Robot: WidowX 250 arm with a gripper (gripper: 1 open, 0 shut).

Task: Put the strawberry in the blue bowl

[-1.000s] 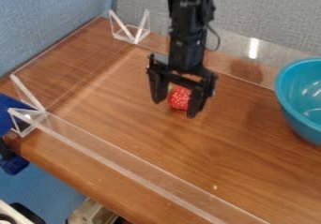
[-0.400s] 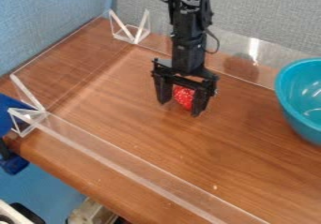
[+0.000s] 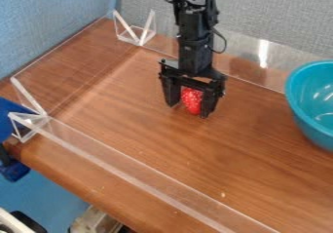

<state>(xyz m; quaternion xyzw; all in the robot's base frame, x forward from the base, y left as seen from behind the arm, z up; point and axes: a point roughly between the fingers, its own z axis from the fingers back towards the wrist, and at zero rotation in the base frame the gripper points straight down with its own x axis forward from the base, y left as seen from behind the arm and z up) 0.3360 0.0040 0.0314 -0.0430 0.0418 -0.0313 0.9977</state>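
The small red strawberry (image 3: 193, 100) lies on the wooden table (image 3: 117, 91) near its middle. My gripper (image 3: 190, 99) points straight down over it, with its black fingers open and standing on either side of the berry, low by the tabletop. Whether the pads touch the strawberry I cannot tell. The teal-blue bowl (image 3: 310, 102) sits at the right edge of the view, partly cut off, a good hand's width to the right of the gripper.
Clear acrylic walls (image 3: 104, 164) run along the table's front and left edges and along the back behind the arm. White triangular brackets (image 3: 130, 27) stand at the back left corner and the near left corner (image 3: 26, 120).
The gripper has sunk slightly and shifted a little toward the back, so its open fingers now straddle the strawberry more closely. The strawberry has turned and shifted slightly to the right; the bowl has not moved.
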